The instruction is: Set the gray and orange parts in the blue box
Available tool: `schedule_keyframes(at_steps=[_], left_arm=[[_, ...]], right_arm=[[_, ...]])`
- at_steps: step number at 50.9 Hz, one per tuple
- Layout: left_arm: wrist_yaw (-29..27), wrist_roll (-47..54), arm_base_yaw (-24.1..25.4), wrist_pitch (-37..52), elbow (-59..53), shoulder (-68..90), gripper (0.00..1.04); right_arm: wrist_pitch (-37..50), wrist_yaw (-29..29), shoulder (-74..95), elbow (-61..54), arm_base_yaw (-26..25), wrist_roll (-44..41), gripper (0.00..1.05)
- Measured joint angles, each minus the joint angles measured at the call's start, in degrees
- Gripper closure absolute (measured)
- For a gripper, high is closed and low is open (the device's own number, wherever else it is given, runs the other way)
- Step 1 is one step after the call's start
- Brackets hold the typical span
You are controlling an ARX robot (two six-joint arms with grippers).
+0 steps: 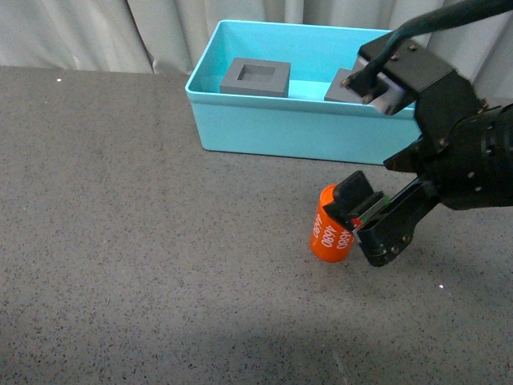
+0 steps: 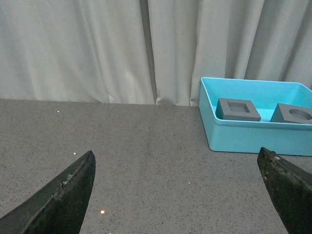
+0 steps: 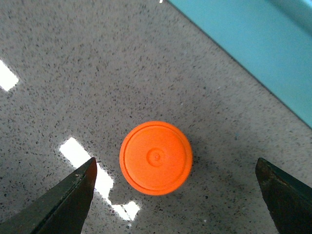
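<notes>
Our right hand [image 1: 367, 218] hovers wide open and empty, centred over the upright orange plastic cylinder [image 1: 331, 235] on the speckled gray bench [image 1: 120, 241], so closing should pinch it. The 2 matte gray cubes [image 1: 256, 77] already sit in the turquoise plastic box [image 1: 264, 128].

right tool [image 1: 365, 218] tilted down, spread, left tool [image 2: 175, 152] spread

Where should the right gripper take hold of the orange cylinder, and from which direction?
Probably across the curved side wall of the orange cylinder, coming down at a slant from above. It stands upright on the table, flat round top facing the open right gripper, with free space on both sides for the fingers.
</notes>
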Motion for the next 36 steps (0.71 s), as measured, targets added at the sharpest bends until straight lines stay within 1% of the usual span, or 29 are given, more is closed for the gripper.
schedule_keyframes(at_steps=[13,18,21,29,30,34,36], left_arm=[[0.0,0.0,0.0,0.0,0.0,0.0,0.07],[0.0,0.0,0.0,0.0,0.0,0.0,0.07],[0.0,0.0,0.0,0.0,0.0,0.0,0.07],[0.0,0.0,0.0,0.0,0.0,0.0,0.07],[0.0,0.0,0.0,0.0,0.0,0.0,0.07],[0.0,0.0,0.0,0.0,0.0,0.0,0.07],[0.0,0.0,0.0,0.0,0.0,0.0,0.07]], right_arm=[[-3.7,1.7,7.5,5.5,2.7,0.1,0.10],[-4.2,3.9,9.1,7.0,3.3,0.7,0.11],[-5.7,5.2,9.6,8.0,3.5,0.6,0.18],[-9.3,7.0,10.2,9.3,3.7,0.5,0.39],[-9.8,7.1,10.4,9.3,3.7,0.5,0.45],[-10.5,7.4,10.5,9.3,3.7,0.5,0.58],[-10.8,7.0,10.0,9.4,3.7,0.8,0.61]])
